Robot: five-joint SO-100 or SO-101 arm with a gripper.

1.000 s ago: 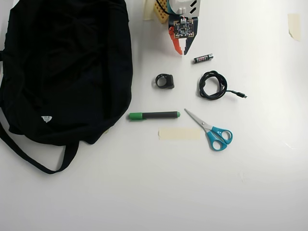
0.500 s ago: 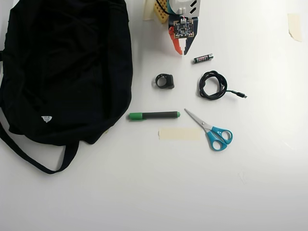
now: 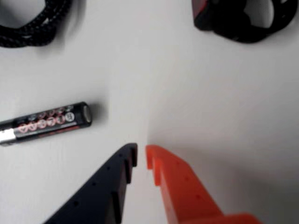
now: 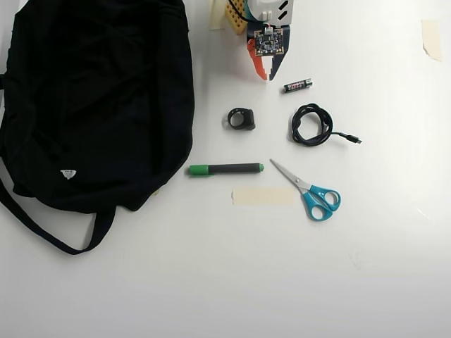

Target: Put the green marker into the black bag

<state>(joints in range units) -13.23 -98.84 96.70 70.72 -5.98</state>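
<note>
Item: gripper point(image 4: 268, 76), fingers nearly pressed together and empty, well apart from green marker point(image 4: 225, 169); judged best spread, then lowered across mid-barrel before carrying to black bag point(image 4: 99, 105).

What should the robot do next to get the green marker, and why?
Probably open its fingers and reach down the overhead view toward the green marker. The fingers look nearly closed on nothing, far from the marker, which lies untouched beside the black bag.
</note>
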